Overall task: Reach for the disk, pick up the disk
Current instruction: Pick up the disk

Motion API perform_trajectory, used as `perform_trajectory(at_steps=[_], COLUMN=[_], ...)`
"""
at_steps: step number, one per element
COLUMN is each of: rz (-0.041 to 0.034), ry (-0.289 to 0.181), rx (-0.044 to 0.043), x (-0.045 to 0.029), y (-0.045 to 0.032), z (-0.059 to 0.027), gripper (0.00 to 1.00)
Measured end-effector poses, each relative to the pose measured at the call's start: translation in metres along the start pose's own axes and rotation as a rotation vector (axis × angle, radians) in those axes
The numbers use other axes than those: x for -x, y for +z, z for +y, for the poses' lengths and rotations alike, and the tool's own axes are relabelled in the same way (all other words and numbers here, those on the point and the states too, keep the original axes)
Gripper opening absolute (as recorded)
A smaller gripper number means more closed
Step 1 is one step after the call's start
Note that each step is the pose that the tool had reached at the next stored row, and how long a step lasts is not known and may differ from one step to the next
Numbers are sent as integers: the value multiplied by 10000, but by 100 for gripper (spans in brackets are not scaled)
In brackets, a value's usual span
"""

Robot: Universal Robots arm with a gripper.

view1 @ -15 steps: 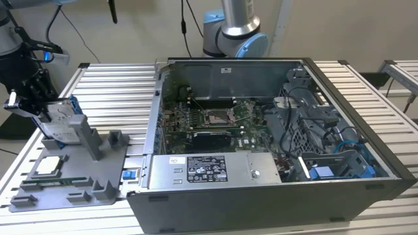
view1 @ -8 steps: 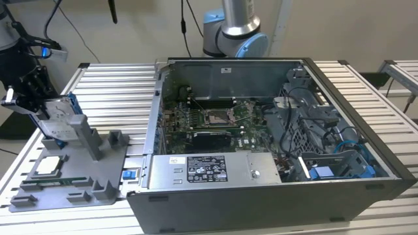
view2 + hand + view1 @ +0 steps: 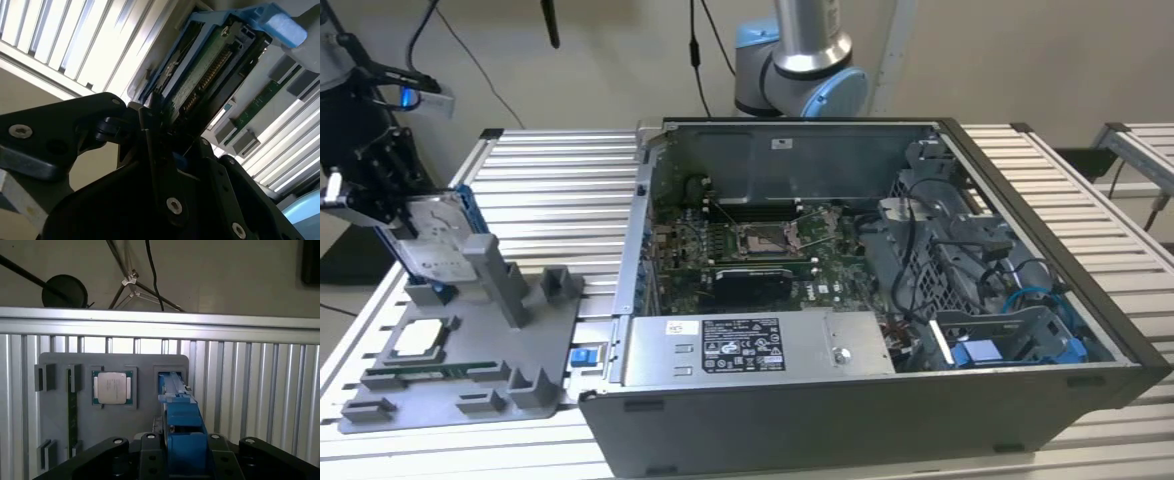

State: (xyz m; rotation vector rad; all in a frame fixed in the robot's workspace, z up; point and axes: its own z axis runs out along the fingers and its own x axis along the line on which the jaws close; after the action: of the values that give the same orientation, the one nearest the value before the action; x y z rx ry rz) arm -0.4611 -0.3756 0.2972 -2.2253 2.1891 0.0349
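The arm is at the grab step. The disk point(image 3: 438, 245) stands on its edge in a slot of the grey tray point(image 3: 467, 370), which lies on the surface point(image 3: 560, 170) at the exterior view's left of the open computer point(image 3: 854, 300). The gripper point(image 3: 400, 205) is at the top of the disk.

In the first wrist view, the blue frame of the disk point(image 3: 181, 420) fills the gap in the gripper point(image 3: 182, 455). The jaws look clamped on it, one on each side. The chip point(image 3: 112, 387) lies flat in the tray, just beside the slot.

The disk does not look lifted yet. A lift would need a firm hold and a straight pull up, so the disk does not catch on the tray's posts.
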Motion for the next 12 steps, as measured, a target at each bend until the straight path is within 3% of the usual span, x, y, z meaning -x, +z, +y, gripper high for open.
perform_trajectory(at_steps=[12], rz=[0], ry=[1], rx=[1], x=[6], y=[-177], z=[1], gripper=[0])
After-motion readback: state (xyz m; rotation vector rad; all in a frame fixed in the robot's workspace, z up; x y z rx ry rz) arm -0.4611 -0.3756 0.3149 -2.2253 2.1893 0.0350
